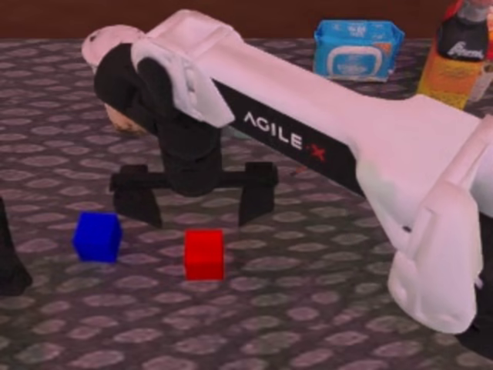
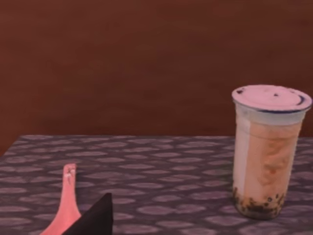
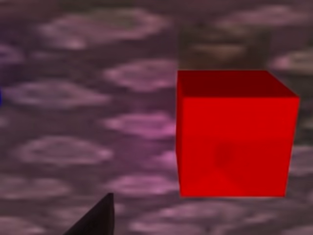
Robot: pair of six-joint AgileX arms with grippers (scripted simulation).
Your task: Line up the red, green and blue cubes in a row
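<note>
The red cube (image 1: pixel 204 254) sits on the patterned table, with the blue cube (image 1: pixel 98 237) to its left and a gap between them. The green cube is hidden or out of view. My right arm reaches across from the right. Its gripper (image 1: pixel 198 217) hovers just behind the red cube, open wide and holding nothing. The right wrist view shows the red cube (image 3: pixel 237 134) close ahead, beside one dark fingertip (image 3: pixel 100 215). My left gripper (image 1: pixel 6 262) is parked at the table's left edge, open.
A blue wipes pack (image 1: pixel 358 48) and a bottle (image 1: pixel 461 54) stand at the back right. A lidded bubble tea cup (image 2: pixel 266 152) and a pink spoon (image 2: pixel 68 196) are on the table's left part, and the cup (image 1: pixel 122 119) shows behind the right wrist.
</note>
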